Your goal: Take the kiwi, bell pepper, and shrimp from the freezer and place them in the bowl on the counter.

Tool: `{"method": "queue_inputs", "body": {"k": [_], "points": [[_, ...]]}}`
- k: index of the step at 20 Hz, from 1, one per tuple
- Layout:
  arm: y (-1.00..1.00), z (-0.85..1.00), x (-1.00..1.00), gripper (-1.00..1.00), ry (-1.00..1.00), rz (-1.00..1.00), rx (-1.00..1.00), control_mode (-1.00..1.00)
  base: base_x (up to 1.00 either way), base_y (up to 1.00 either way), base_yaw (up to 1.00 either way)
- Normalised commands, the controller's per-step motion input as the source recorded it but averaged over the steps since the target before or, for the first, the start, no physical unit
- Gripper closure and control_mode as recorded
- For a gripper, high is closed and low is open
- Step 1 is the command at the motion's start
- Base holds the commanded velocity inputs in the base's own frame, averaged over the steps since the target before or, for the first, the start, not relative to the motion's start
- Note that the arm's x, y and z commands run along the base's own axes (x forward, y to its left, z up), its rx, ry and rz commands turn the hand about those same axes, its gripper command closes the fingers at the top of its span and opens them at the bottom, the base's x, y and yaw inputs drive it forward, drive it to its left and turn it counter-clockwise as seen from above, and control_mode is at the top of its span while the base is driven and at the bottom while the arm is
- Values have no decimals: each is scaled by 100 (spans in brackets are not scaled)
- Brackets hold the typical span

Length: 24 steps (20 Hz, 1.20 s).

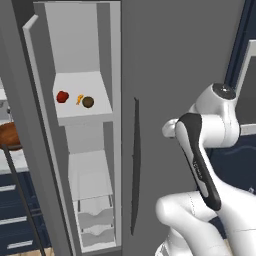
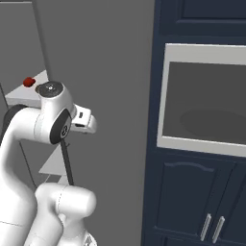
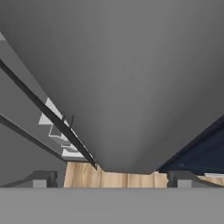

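The freezer (image 1: pixel 82 125) stands open; the bell pepper (image 1: pixel 62 96), shrimp (image 1: pixel 79 99) and kiwi (image 1: pixel 88 102) lie in a row on its upper shelf (image 1: pixel 95 112), near the front edge. The hand (image 3: pixel 109 181) points downward at the floor, fingers spread wide and empty. All three items lie up and to its left.

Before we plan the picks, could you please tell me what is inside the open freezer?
On one white shelf of the freezer sit the bell pepper, shrimp and kiwi. The lower drawers hide their contents.

One kiwi (image 1: pixel 88 102), one bell pepper (image 1: pixel 62 96), one shrimp (image 1: pixel 79 99)
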Motion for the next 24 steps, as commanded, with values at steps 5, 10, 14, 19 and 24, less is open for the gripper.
{"method": "queue_inputs", "body": {"k": [5,10,14,19,24], "points": [[0,0,0,-100,0,0,0,100,-38,35,0],[0,0,0,-100,0,0,0,100,0,67,0],[0,0,0,-100,0,0,0,100,4,76,0],[2,0,11,-100,0,0,0,-100,13,42,0],[0,0,90,-100,6,-6,0,-100,0,0,0]]}}
